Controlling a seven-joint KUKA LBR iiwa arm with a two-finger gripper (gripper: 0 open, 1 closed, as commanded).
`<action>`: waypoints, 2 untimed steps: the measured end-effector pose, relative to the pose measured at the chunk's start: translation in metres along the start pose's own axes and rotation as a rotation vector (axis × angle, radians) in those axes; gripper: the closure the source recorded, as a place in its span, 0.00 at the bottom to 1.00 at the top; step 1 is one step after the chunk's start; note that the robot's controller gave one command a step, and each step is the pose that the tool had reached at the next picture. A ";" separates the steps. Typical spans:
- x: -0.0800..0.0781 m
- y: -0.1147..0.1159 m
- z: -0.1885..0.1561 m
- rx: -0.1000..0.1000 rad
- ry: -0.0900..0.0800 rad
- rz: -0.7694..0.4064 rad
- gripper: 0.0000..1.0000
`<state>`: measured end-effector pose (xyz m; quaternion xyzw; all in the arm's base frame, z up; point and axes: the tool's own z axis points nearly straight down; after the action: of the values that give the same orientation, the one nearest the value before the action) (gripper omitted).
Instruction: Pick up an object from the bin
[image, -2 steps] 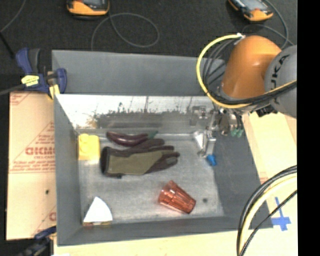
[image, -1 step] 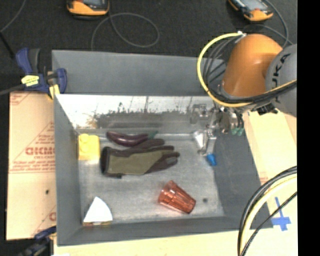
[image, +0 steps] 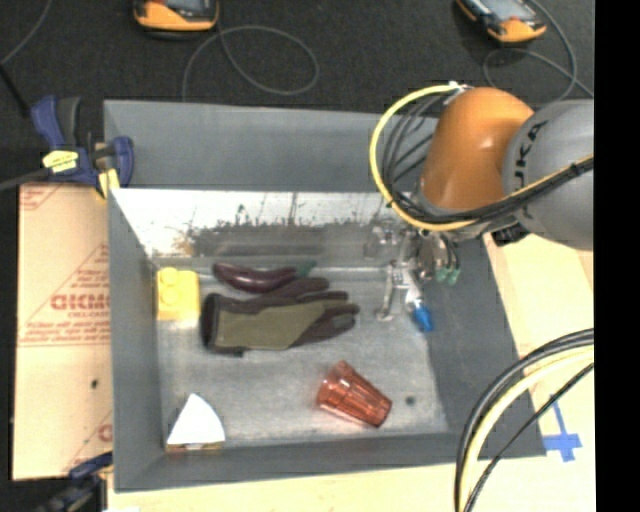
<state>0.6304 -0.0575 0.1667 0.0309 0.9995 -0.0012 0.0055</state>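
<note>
My gripper hangs at the right side of the bin, toward the back, open with nothing between its metal fingers. Just to its left lie the fingertips of a dark olive and black glove, stretched across the middle of the bin. A small blue thing lies right beside the gripper on its right. A purple eggplant rests behind the glove, to the gripper's left. A red see-through cup lies on its side toward the front, below the gripper.
A yellow block sits at the left wall beside the glove's cuff. A white wedge lies in the front left corner. The arm with its orange cover and cables overhangs the bin's back right corner.
</note>
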 end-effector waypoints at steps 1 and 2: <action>0.016 0.015 0.060 -0.002 0.001 0.153 0.00; 0.005 0.020 0.087 0.000 0.006 0.157 0.00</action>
<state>0.6272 -0.0377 0.0795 0.1091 0.9940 -0.0008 0.0027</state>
